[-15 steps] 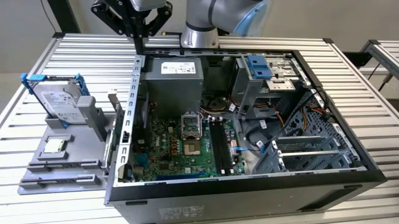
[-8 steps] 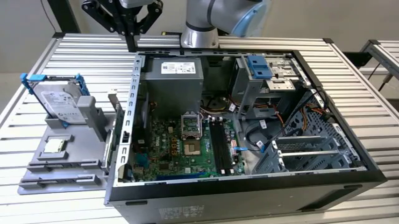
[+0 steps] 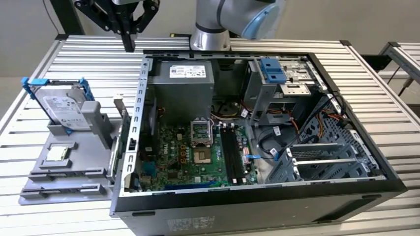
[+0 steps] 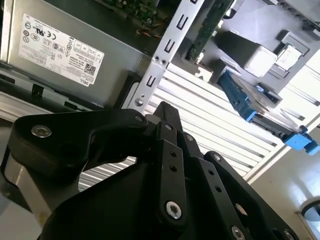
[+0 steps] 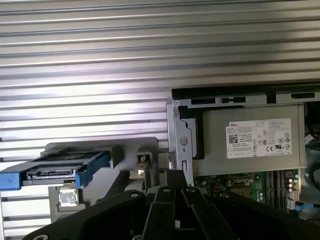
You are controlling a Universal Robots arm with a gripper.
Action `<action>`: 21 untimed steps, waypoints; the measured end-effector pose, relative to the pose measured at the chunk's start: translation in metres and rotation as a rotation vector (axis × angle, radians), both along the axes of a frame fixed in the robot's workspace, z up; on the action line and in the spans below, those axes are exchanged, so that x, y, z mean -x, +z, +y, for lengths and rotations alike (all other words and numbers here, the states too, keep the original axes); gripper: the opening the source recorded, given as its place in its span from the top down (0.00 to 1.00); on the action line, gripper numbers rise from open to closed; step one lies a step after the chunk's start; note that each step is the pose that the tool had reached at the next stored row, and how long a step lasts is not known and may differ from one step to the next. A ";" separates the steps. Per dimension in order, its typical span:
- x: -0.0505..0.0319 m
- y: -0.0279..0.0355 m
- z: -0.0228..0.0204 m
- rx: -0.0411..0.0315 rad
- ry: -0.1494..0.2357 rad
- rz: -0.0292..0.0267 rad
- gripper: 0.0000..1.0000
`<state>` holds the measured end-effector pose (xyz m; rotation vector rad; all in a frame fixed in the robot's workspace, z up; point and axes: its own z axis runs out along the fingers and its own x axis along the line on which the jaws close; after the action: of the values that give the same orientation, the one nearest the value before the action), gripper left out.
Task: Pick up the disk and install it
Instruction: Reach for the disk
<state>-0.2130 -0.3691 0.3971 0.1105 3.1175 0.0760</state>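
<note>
- On the exterior view's left, the disk [image 3: 64,109] stands on edge in a slot of the grey holder [image 3: 66,172]. It leans slightly, its blue carrier frames it and its white label faces the camera. The first wrist view shows it edge-on [image 5: 60,167], and the second wrist view shows the blue carrier [image 4: 239,100] beyond the slats.
- Nearer the camera on the same holder, a small square silver chip [image 3: 58,153] lies flat, apart from the disk.
- Further right and at the far side, the gripper [image 3: 129,46] hangs over the slatted metal table [image 3: 85,54]. It is between the holder and the far left corner of the computer case [image 3: 262,189], and well apart from the disk. Its fingers are drawn together to a point and hold nothing.
- The case lies open in the middle of the table. The motherboard [image 3: 190,152] is exposed, and the grey power supply [image 3: 182,78] sits at the far end, just beside the gripper.
- Towards the exterior view's right, a blue plastic bracket [image 3: 271,70] sits on the drive cage at the far side of the case. I see no drive in it.
- Judged from this, the task has barely begun. The disk rests untouched in its holder, so both the pick-up and the installation are left to do.
</note>
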 end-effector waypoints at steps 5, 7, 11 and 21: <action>0.0148 0.0002 0.0029 0.0001 0.000 0.0002 1.00; 0.0214 0.0002 0.0036 0.0001 0.000 0.0001 1.00; 0.0352 0.0002 0.0038 0.0000 0.000 0.0001 1.00; 0.0762 0.0002 0.0038 -0.0031 0.000 0.0000 1.00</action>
<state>-0.2892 -0.3653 0.3973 0.1105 3.1175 0.0809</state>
